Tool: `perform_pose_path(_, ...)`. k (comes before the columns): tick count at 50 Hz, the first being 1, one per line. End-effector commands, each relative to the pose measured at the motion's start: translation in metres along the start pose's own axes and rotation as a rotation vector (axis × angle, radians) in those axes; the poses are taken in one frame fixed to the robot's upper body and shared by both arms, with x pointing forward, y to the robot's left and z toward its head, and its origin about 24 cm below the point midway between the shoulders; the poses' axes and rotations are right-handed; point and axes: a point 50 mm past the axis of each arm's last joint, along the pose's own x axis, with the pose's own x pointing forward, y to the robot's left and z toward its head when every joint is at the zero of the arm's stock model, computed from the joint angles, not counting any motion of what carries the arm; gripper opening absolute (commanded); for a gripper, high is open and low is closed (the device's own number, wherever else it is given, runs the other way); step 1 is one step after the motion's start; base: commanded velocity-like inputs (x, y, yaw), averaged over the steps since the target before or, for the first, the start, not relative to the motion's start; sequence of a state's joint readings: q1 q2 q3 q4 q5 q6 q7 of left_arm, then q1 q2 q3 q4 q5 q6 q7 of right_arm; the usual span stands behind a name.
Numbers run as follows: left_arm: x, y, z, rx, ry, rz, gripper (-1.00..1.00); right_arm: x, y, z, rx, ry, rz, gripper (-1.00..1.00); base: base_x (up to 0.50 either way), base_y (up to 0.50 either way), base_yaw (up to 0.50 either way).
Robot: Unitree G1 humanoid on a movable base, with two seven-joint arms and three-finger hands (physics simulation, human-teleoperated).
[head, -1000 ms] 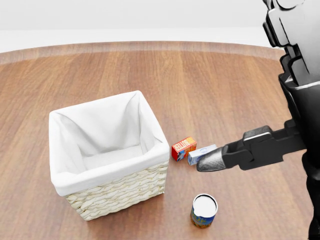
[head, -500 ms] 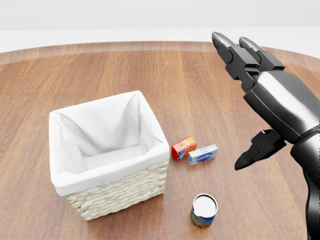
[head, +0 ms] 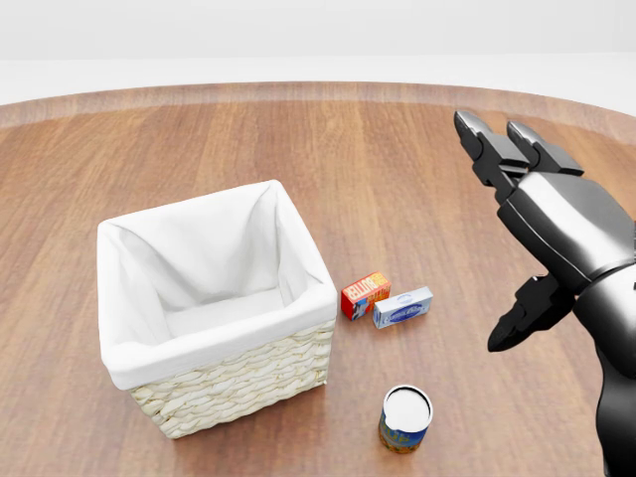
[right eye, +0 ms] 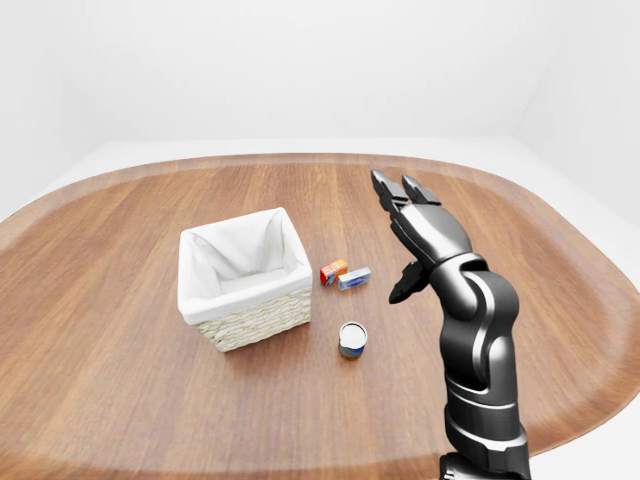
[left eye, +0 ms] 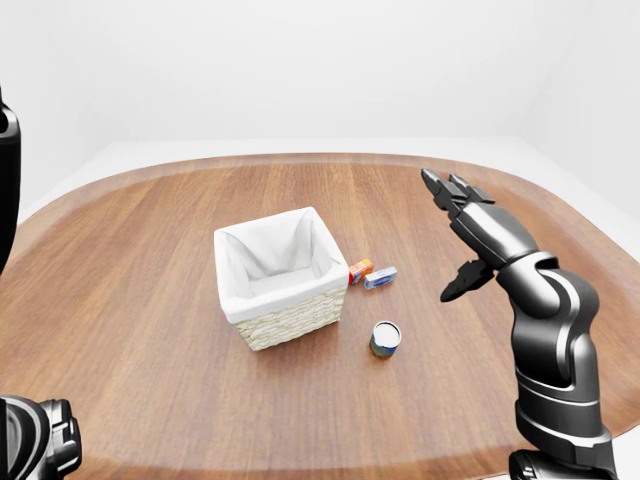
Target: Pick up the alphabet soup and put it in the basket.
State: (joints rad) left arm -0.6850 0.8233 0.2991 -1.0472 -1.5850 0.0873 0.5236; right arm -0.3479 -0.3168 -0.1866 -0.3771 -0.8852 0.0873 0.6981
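The alphabet soup (head: 405,418) stands upright on the surface (head: 199,139), just right of the basket (head: 214,303). The right hand (head: 542,234) hovers well right of it, fingers (head: 482,139) spread wide and holding nothing. The reach is the step in hand, I judge; next the hand must drop nearer and left to close round the can.

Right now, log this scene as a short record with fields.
surface: wooden table
basket: white-lined wicker, nothing inside
alphabet soup: upright can on the table, right of the basket in the head view, untouched
small boxes: orange box and blue-white box side by side above the can
right robot hand: open, raised, holding nothing
left robot hand: at the left-eye view's bottom left, state unclear
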Motion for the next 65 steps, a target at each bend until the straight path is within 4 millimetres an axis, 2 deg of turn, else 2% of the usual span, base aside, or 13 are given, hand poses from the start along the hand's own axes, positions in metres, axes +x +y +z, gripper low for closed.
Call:
perform_pose_path(1, 0.000, 0.001, 0.000, 0.005, -0.001, 0.005, 1.00, 0.000, 0.020, -0.011, 0.018, 0.062, 0.071, 1.00, 0.00, 0.00, 0.00)
perform_pose_path(8, -0.001, 0.001, 0.002, 0.003, -0.003, 0.006, 1.00, 0.004, 0.036, -0.021, 0.045, 0.107, 0.084, 1.00, 0.00, 0.00, 0.00)
perform_pose_path(15, -0.002, 0.002, -0.001, 0.023, 0.010, 0.019, 1.00, 0.003, 0.064, -0.033, 0.080, 0.168, 0.117, 1.00, 0.00, 0.00, 0.00)
perform_pose_path(18, -0.003, 0.004, 0.002, 0.040, 0.005, 0.033, 1.00, 0.002, 0.077, -0.043, 0.059, 0.217, 0.131, 1.00, 0.00, 0.00, 0.00)
perform_pose_path(29, -0.002, 0.003, 0.000, 0.027, 0.009, 0.022, 1.00, -0.002, 0.097, -0.052, 0.005, 0.263, 0.173, 1.00, 0.00, 0.00, 0.00)
perform_pose_path(32, -0.002, 0.002, 0.000, 0.025, 0.011, 0.020, 1.00, -0.002, 0.103, -0.056, -0.116, 0.255, 0.174, 1.00, 0.00, 0.00, 0.00)
perform_pose_path(37, -0.002, 0.002, 0.000, 0.021, 0.007, 0.019, 1.00, -0.001, 0.106, -0.057, -0.233, 0.238, 0.164, 1.00, 0.00, 0.00, 0.00)
perform_pose_path(42, -0.001, 0.002, 0.000, 0.014, 0.011, 0.014, 1.00, -0.001, 0.114, -0.056, -0.260, 0.226, 0.170, 1.00, 0.00, 0.00, 0.00)
perform_pose_path(50, -0.002, 0.002, 0.000, 0.024, 0.013, 0.020, 1.00, -0.002, 0.121, -0.056, -0.263, 0.230, 0.184, 1.00, 0.00, 0.00, 0.00)
perform_pose_path(65, -0.001, 0.001, -0.002, 0.007, 0.008, 0.010, 1.00, -0.002, 0.149, -0.057, -0.247, 0.222, 0.217, 1.00, 0.00, 0.00, 0.00)
